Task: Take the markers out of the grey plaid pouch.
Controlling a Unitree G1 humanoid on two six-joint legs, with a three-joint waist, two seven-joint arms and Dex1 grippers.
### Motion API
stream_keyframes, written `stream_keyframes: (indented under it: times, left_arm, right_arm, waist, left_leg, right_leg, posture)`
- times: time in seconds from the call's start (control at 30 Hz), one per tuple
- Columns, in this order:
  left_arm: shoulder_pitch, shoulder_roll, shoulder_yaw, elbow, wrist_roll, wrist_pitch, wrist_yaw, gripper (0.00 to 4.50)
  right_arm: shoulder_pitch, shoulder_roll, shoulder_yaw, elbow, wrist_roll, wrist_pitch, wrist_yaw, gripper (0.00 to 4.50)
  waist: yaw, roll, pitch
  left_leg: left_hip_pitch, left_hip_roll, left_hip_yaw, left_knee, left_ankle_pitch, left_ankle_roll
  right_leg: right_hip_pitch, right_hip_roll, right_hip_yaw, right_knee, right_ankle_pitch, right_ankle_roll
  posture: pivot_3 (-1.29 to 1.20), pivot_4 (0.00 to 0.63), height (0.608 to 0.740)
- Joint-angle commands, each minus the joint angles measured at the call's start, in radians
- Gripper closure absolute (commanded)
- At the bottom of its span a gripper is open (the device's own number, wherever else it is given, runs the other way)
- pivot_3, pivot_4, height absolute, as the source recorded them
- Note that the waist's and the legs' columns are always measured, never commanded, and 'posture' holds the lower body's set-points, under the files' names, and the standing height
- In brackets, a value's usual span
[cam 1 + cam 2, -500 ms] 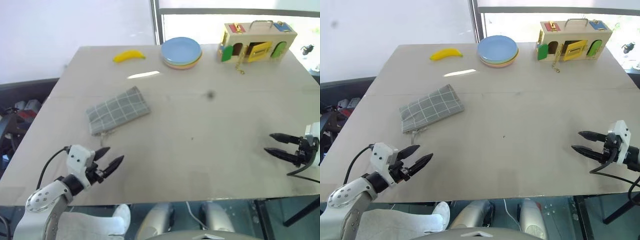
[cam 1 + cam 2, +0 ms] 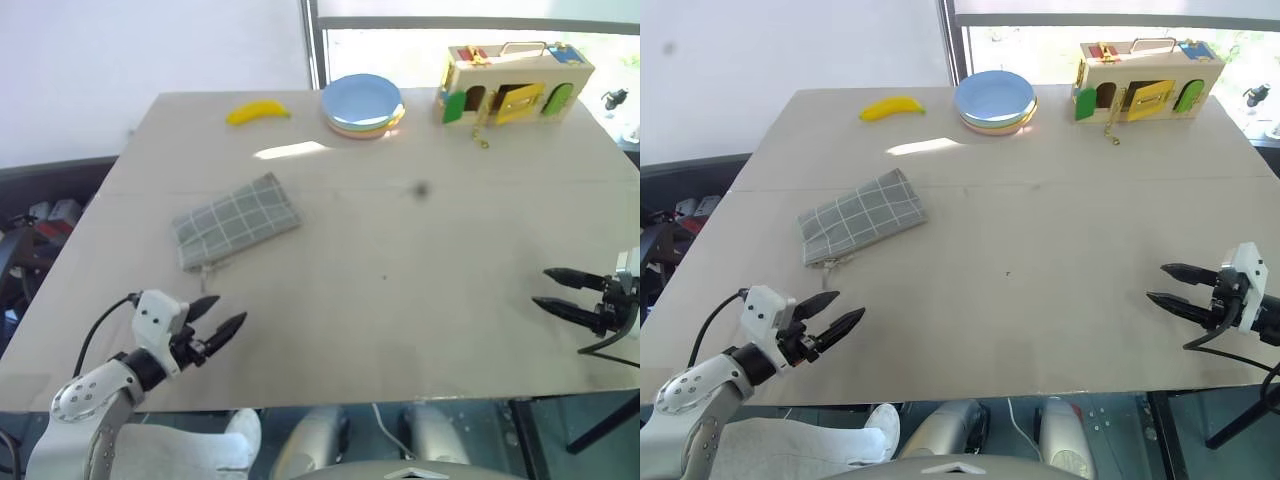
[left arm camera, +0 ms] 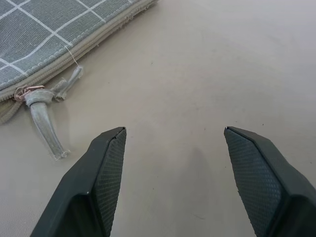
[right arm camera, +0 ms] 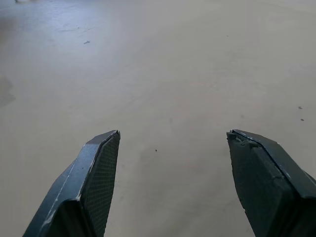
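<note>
The soft, flat grey plaid fabric pouch (image 2: pixel 236 219) lies on the left half of the pale table (image 2: pixel 420 260), zipped shut with no markers showing, its long axis running diagonally from the near-left end with the zipper pull cord (image 3: pixel 45 123) to the far-right end. The left gripper (image 2: pixel 218 325) hovers just short of that cord, the right gripper (image 2: pixel 1173 285) far off by the table's right edge, both with fingers spread and empty. The likeliest failure is that a one-handed tug on the small cord drags the unpinned pouch along the smooth table instead of opening the zipper.

One grey plaid pouch (image 2: pixel 236 220), one banana (image 2: pixel 257 112), one stack of plates (image 2: pixel 363 105), one wooden toy box (image 2: pixel 515 82), two grippers.
</note>
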Motion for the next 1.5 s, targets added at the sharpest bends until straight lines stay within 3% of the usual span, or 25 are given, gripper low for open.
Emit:
stream_keyframes:
  times: [0.03, 0.4, 0.6, 0.7, 0.83, 0.97, 1.3, 1.5]
  left_arm:
    - [0.003, 0.007, 0.019, -0.016, -0.005, -0.02, -0.004, 1.24]
    - [0.033, 0.05, 0.055, -0.029, 0.074, -0.061, 0.017, 1.24]
    - [-0.015, 0.214, 0.182, 0.288, 0.161, -0.339, -0.09, 1.24]
    - [-0.118, 0.296, 0.136, 0.561, 0.31, -0.63, -0.053, 1.24]
    - [-0.335, 0.351, 0.016, 0.897, 0.528, -0.983, 0.123, 1.24]
    - [-0.492, 0.374, -0.097, 1.111, 0.69, -1.192, 0.289, 1.24]
    - [-0.69, 0.466, -0.386, 1.378, 1.026, -1.379, 0.631, 1.24]
    - [-0.763, 0.499, -0.487, 1.45, 1.114, -1.388, 0.76, 1.24]
  right_arm:
    - [-0.01, -0.022, -0.03, -0.022, 0.019, 0.003, 0.009, 0.95]
    - [-0.009, -0.007, -0.01, -0.086, 0.048, 0.064, 0.023, 0.95]
    - [-0.024, -0.017, -0.016, -0.087, 0.047, 0.089, 0.024, 0.95]
    - [-0.028, -0.016, -0.02, -0.085, 0.048, 0.089, 0.023, 0.95]
    - [-0.021, -0.008, -0.024, -0.105, 0.053, 0.091, 0.013, 0.95]
    - [-0.01, -0.01, -0.037, -0.119, 0.06, 0.095, 0.004, 0.95]
    - [0.012, -0.023, -0.09, -0.216, 0.151, 0.182, 0.017, 0.95]
    - [0.022, -0.035, -0.103, -0.292, 0.225, 0.25, 0.062, 0.95]
  waist:
    - [0.0, 0.0, 0.0]
    - [-0.001, 0.0, 0.0]
    - [0.001, 0.0, 0.001]
    - [0.005, 0.001, 0.001]
    - [0.004, 0.001, 0.001]
    - [0.0, 0.0, 0.001]
    - [-0.005, 0.0, 0.001]
    - [-0.003, 0.0, 0.001]
  left_leg:
    - [0.0, 0.0, 0.0, 0.0, 0.0, 0.0]
    - [0.0, 0.0, 0.0, 0.0, 0.0, 0.0]
    - [0.0, 0.0, -0.001, -0.001, -0.001, 0.002]
    - [0.001, 0.0, -0.001, -0.001, -0.001, 0.002]
    - [0.0, -0.001, -0.001, -0.001, -0.003, -0.001]
    - [-0.002, -0.001, -0.001, -0.001, -0.001, -0.004]
    - [-0.002, -0.001, 0.004, -0.003, -0.001, 0.002]
    - [-0.001, -0.001, 0.004, -0.001, -0.001, 0.003]
  right_leg:
    - [0.0, 0.0, 0.0, 0.0, 0.0, 0.0]
    - [0.0, 0.0, 0.0, 0.0, 0.0, 0.0]
    - [0.0, 0.0, -0.001, 0.0, 0.0, 0.0]
    - [0.0, 0.0, -0.002, -0.001, 0.0, 0.0]
    - [0.0, -0.001, -0.002, -0.002, 0.0, 0.0]
    - [-0.002, -0.001, -0.001, -0.003, 0.0, 0.0]
    - [-0.007, 0.0, 0.003, 0.005, 0.0, 0.0]
    - [-0.009, 0.0, 0.004, 0.011, 0.0, 0.001]
  posture:
    - [0.0, 0.15, 0.74]
    - [0.0, 0.15, 0.74]
    - [0.0, 0.15, 0.74]
    - [0.0, 0.15, 0.74]
    - [0.0, 0.15, 0.74]
    - [0.0, 0.15, 0.74]
    - [0.0, 0.15, 0.74]
    - [0.0, 0.15, 0.74]
